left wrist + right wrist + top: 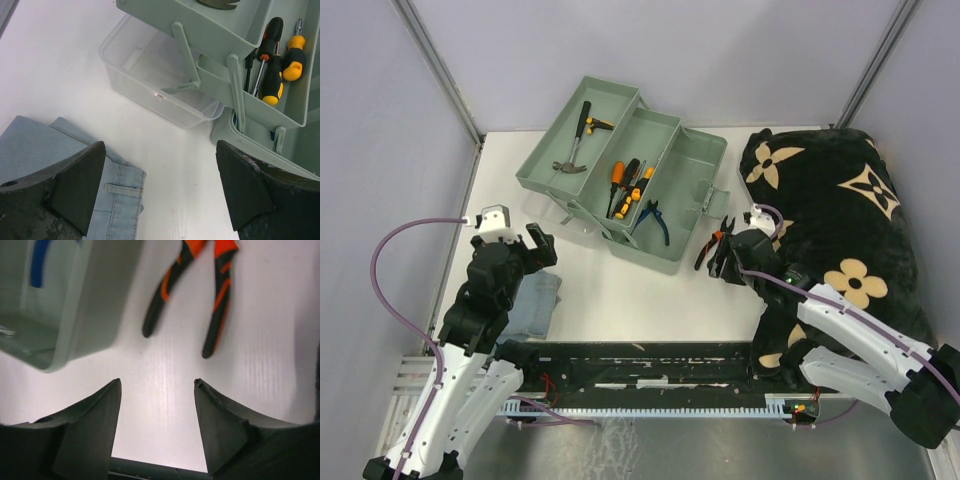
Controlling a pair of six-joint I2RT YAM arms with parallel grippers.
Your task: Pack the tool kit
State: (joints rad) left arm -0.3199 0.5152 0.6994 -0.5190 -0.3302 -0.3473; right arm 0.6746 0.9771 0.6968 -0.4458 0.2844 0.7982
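So, toolbox [695, 165]: pale green, folded wide open at the far middle of the white table [650, 300], trays stepped out to the left.
Hammer [576, 140]: lying in the far-left tray, head toward the near side.
Screwdrivers [625, 185]: orange/black and yellow/black ones bunched in the middle tray.
Blue pliers [656, 221]: inside the box too, just right of the screwdrivers.
Orange pliers [200, 285]: not in the box, flat on the table just beside its near right corner, handles pointing at the right claw.
Right claw [157, 385]: fingers partly apart with nothing between them, hanging just short of the handle ends, not touching.
Left claw [160, 150]: spread wide, holding nothing, over the table between the cloth and the box.
Clear lid [150, 75]: see-through tub shape sitting on the table under the left trays.
Cloth [60, 165]: folded grey-blue, near left, partly under the left claw's left finger.
Blanket [840, 200]: black with beige flowers, on the right side.
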